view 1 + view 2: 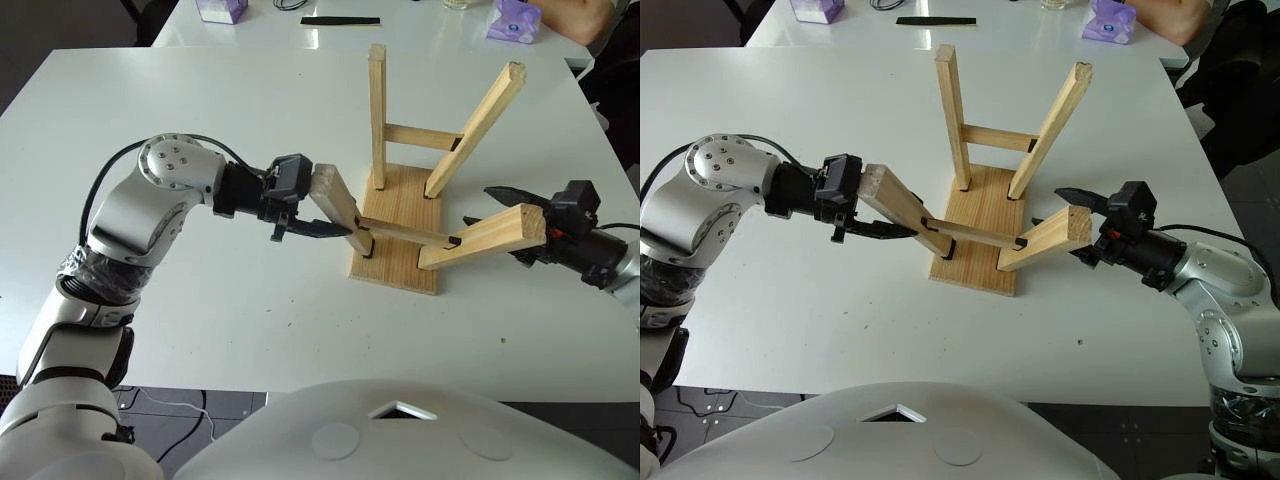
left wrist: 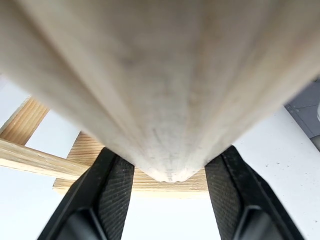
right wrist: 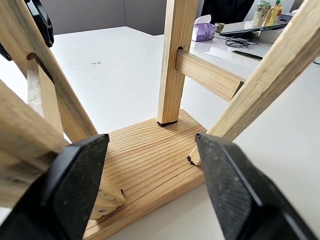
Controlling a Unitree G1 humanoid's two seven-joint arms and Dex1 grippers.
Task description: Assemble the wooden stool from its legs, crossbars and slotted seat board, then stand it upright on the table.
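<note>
The slotted seat board (image 1: 396, 272) lies flat on the white desk (image 1: 200, 100). At its far side two legs (image 1: 377, 115) (image 1: 478, 125) stand in slots, joined by a crossbar (image 1: 420, 136). The near left leg (image 1: 340, 208) and near right leg (image 1: 485, 237), joined by a second crossbar (image 1: 405, 234), lean steeply outward with their feet a little in from the board's near edge. The left tool (image 1: 340, 230) clamps the near left leg between its fingers (image 2: 112, 190). The right tool (image 1: 480, 205) is at the upper end of the near right leg, fingers (image 3: 230, 185) spread wide, with nothing clamped between them.
</note>
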